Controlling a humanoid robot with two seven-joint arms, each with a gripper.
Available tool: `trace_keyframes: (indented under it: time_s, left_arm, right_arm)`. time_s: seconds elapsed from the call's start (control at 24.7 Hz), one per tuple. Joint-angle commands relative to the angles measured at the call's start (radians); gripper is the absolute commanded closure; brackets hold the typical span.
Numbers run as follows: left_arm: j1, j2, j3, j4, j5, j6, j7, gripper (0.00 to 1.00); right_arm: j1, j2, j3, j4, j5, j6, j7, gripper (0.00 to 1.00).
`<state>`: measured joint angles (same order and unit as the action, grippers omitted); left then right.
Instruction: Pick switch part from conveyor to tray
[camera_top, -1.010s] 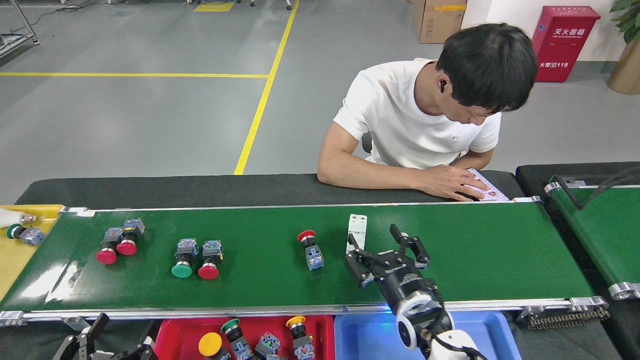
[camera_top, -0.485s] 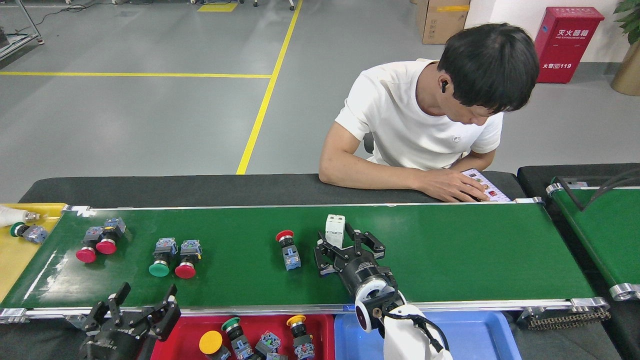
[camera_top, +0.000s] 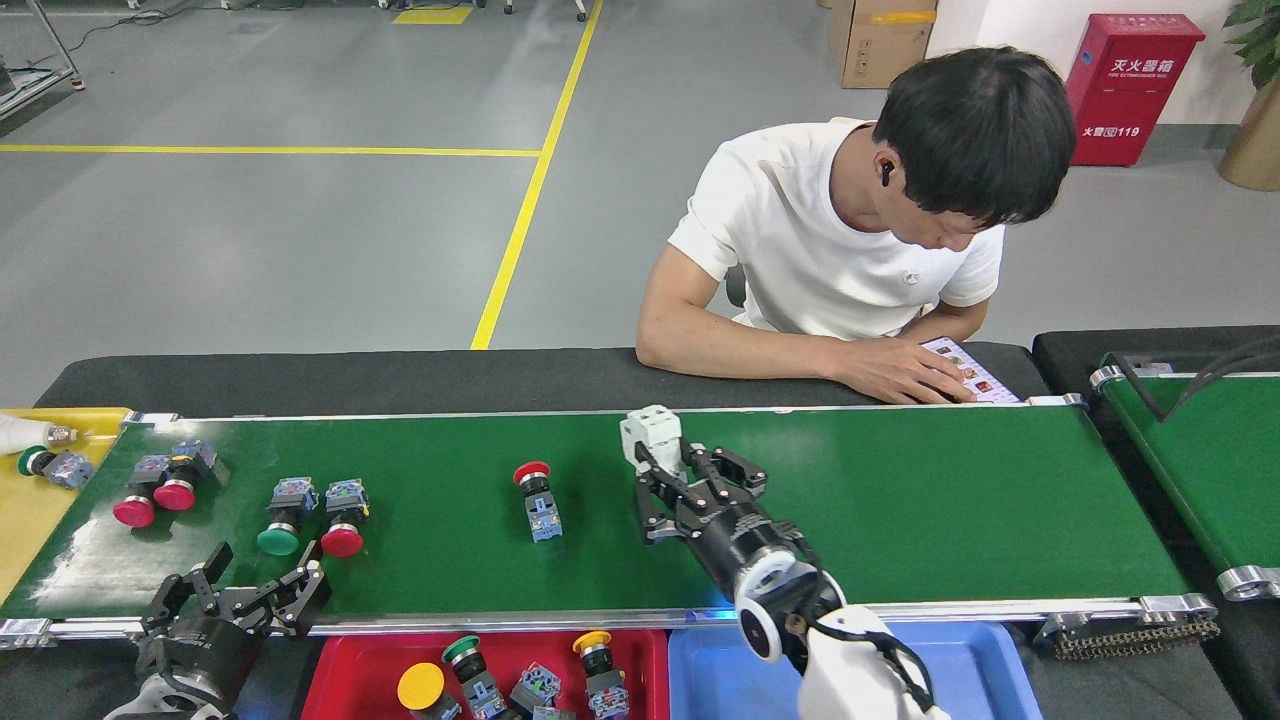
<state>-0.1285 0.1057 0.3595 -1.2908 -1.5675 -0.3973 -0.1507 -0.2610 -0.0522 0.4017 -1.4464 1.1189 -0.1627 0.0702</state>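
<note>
Conveyor (camera_top: 950, 500) fills the width of the view, its dark-green belt carrying several push-button switches: a red pair (camera_top: 160, 480) near the left end, a green-and-red pair (camera_top: 315, 512) a little further in, and a single red-capped switch (camera_top: 536, 497) near the middle. Person (camera_top: 850, 230) in a white shirt leans over the far side with a hand on a tablet, close to the belt's far rail, so a wide swing of the arm could come near that hand. Red tray (camera_top: 345, 672) sits below the near rail, already holding a few switches, with a blue tray (camera_top: 985, 672) just to its right. Right gripper (camera_top: 672, 478) reaches over the middle of the belt and its fingers are closed around a white switch part (camera_top: 650, 432), which appears lifted off the belt. The hold looks to be on the part's lower end only, so I judge it could tip or slip out during the carry back, and the blue tray lies nearer than the red one, inviting a wrong drop. Left gripper (camera_top: 240, 598) hangs at the near rail towards the left end, fingers spread, holding nothing, and could collide with the other arm over the red tray
</note>
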Motion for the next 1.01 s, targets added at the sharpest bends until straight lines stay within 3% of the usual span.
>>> trace_keyframes:
  time_s: [0.0,0.12,0.24,0.32,0.4,0.44,0.49,0.53,0.57,0.61,0.97]
  left_arm:
    - [-0.023,0.011,-0.004,0.008,-0.002,0.012,0.003,0.00]
    - [-0.072,0.016,-0.005,0.076,-0.002,0.020,0.003,0.00]
    - [-0.141,0.046,-0.005,0.179,-0.002,0.026,0.010,0.00]
    - [-0.187,0.071,-0.008,0.249,-0.002,0.058,0.017,0.03]
    - [-0.238,0.103,-0.039,0.326,0.000,0.071,0.040,0.19]
    - [-0.250,0.120,-0.048,0.352,0.004,0.069,0.056,0.22]
    - [-0.255,0.134,-0.051,0.373,0.010,0.064,0.069,0.28]
    - [-0.258,0.146,-0.053,0.390,0.017,0.058,0.083,0.55]
    - [-0.261,0.158,-0.059,0.409,0.018,0.043,0.089,0.83]
    - [-0.263,0.163,-0.063,0.416,0.020,0.026,0.089,0.94]
    - [-0.263,0.146,-0.062,0.418,0.034,0.018,0.123,0.99]
  right_arm:
    - [0.071,-0.069,-0.049,-0.115,-0.048,-0.118,0.005,0.87]
    - [0.203,-0.167,-0.162,-0.200,-0.119,-0.334,0.005,0.85]
    - [0.332,-0.192,-0.317,-0.218,-0.165,-0.589,0.010,0.85]
    - [0.388,-0.189,-0.408,-0.218,-0.165,-0.623,0.013,0.84]
    - [0.451,-0.186,-0.491,-0.219,-0.168,-0.623,0.019,0.82]
    - [0.474,-0.186,-0.520,-0.219,-0.168,-0.623,0.020,0.78]
    - [0.493,-0.186,-0.540,-0.221,-0.168,-0.623,0.023,0.70]
    - [0.510,-0.181,-0.558,-0.221,-0.168,-0.623,0.033,0.48]
    - [0.513,-0.175,-0.575,-0.219,-0.168,-0.623,0.049,0.06]
    - [0.514,-0.170,-0.586,-0.219,-0.168,-0.623,0.068,0.00]
    - [0.470,-0.067,-0.649,-0.253,-0.194,-0.623,0.129,0.01]
